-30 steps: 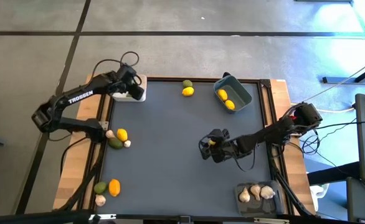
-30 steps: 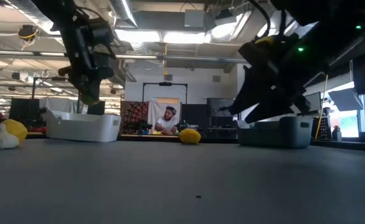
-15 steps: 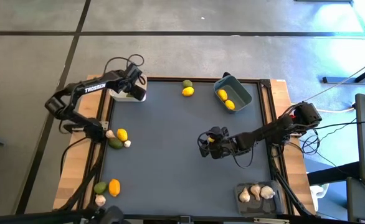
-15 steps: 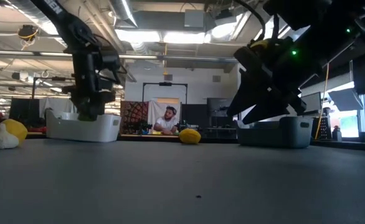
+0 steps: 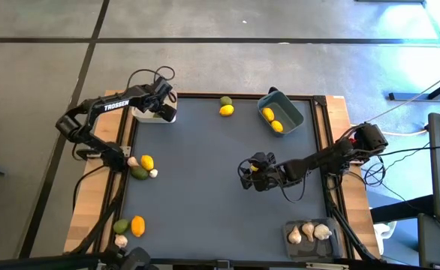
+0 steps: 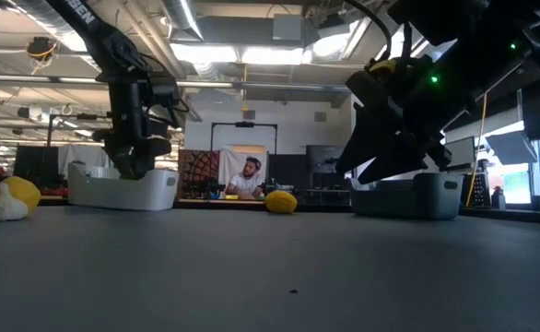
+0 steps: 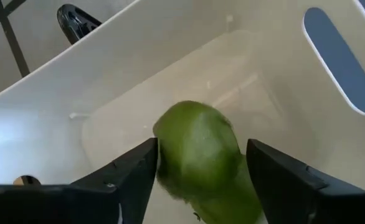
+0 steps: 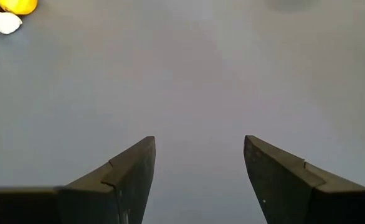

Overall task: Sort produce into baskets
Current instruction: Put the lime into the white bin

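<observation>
Left gripper (image 7: pixel 198 165) sat inside the white basket (image 7: pixel 108 81), fingers open around a green roundish fruit (image 7: pixel 200 155), smooth matte skin, slightly oblong. Right gripper (image 8: pixel 198 163) hovered mid-table with fingers spread, nothing between them.

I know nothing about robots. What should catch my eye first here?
Probably the left tool, down inside the white basket at the table's far left corner, with a green fruit between its fingers. Next, the right tool hangs open over bare table near the middle. Then the sorting: lemons in the blue basket, garlic in the dark grey one.
</observation>
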Controlling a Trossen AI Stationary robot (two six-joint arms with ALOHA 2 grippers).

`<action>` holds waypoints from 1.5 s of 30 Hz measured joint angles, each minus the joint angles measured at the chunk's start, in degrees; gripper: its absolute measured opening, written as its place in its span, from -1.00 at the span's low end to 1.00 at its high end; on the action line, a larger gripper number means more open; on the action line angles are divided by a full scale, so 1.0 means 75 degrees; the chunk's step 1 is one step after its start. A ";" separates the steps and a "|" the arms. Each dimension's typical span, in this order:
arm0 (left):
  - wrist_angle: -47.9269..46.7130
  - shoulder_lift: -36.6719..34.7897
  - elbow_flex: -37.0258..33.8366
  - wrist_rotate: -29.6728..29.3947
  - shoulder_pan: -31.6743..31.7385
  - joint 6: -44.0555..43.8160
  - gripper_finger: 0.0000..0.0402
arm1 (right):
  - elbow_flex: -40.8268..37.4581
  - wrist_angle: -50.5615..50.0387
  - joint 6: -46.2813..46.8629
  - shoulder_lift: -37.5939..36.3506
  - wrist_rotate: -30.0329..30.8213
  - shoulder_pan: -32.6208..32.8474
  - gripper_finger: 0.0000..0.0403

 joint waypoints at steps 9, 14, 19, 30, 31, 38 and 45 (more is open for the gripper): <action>-0.0044 -0.0203 0.0005 -0.0034 -0.0084 0.0117 0.27 | 0.0000 0.0000 -0.0023 0.0000 0.0000 0.0000 0.21; -0.0594 -0.0821 0.0293 0.0252 -0.0357 0.0230 0.27 | 0.0000 -0.0002 -0.0023 0.0000 0.0000 0.0002 0.21; -0.1616 -0.1336 0.0721 0.0742 -0.1002 0.0379 0.27 | 0.0000 -0.0002 -0.0026 0.0000 0.0013 0.0000 0.21; -0.3475 -0.2104 0.0851 0.0937 -0.3204 0.0084 0.27 | 0.0000 0.0000 -0.0029 0.0000 0.0057 0.0003 0.21; -0.3719 -0.2113 0.0851 0.0937 -0.3430 -0.0054 0.27 | 0.0000 0.0000 -0.0029 0.0000 0.0057 0.0003 0.21; -0.4479 -0.2110 0.0848 0.0937 -0.4917 -0.0886 0.27 | 0.0000 0.0030 -0.0277 0.0000 0.0058 0.0003 0.21; -0.4992 -0.2110 0.0848 0.0973 -0.6244 -0.1769 0.27 | 0.0000 0.0032 -0.0286 0.0000 0.0058 0.0003 0.21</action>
